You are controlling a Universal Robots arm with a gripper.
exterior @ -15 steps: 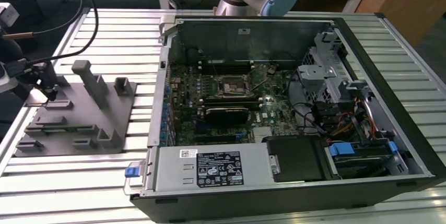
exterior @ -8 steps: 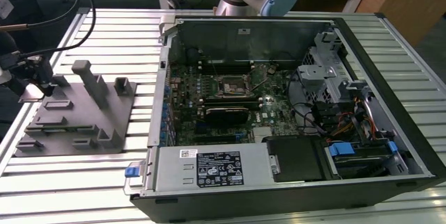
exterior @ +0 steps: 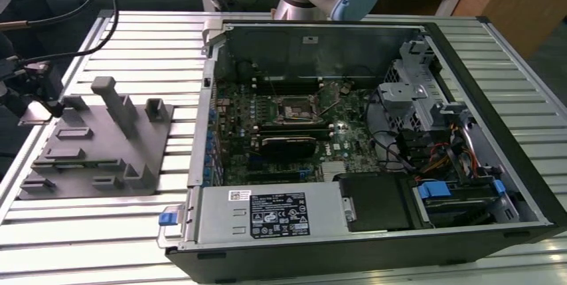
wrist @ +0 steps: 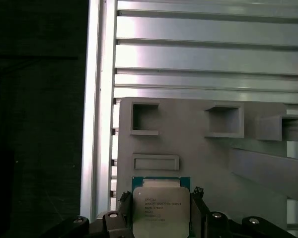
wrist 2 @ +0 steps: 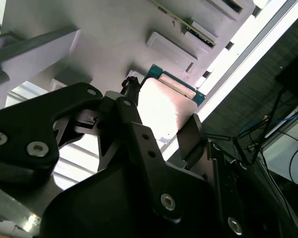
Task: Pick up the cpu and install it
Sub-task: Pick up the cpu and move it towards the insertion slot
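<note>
Fingers (wrist: 124,198) set narrow, one against each of two opposite edges of the cpu (wrist: 161,208). I logged the gripper (wrist: 160,196) as clamped on it. The cpu was at the grey block (wrist: 198,163), beside a shallow rectangular pocket. I could not tell whether it rested on the block or hung just clear. The gripper body cut off the chip's near edge. In the exterior view the computer case (exterior: 372,132) stood beside the block, its side open.
</note>
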